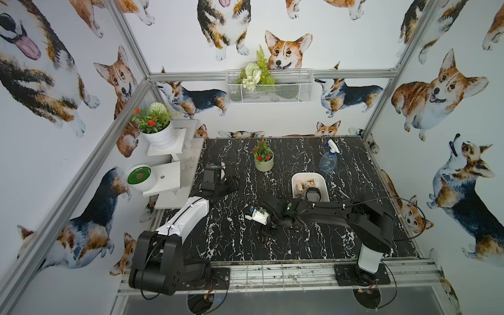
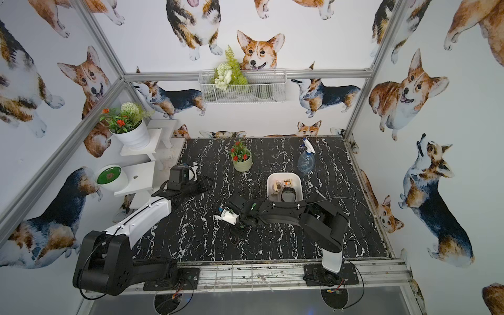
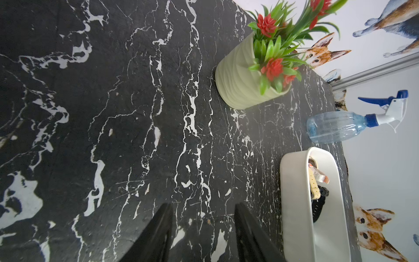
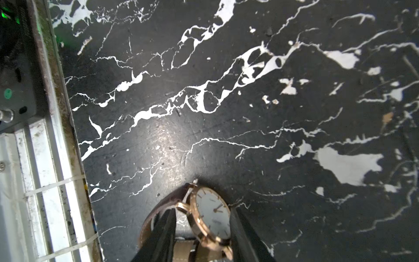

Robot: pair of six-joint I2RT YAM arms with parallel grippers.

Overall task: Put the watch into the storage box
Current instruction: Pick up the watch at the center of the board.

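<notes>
The watch (image 4: 213,215) stands tilted, pinched at its case by the half-closed right pincer (image 4: 201,212), bare counter (image 4: 204,90) open ahead, the counter's edge near on one side, the storage box (image 1: 308,174) well behind it.

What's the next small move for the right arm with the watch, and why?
Probably lift it straight up a little. The right gripper looks closed on the watch, low over the table, while the storage box sits farther back with a raised rim to clear.
</notes>
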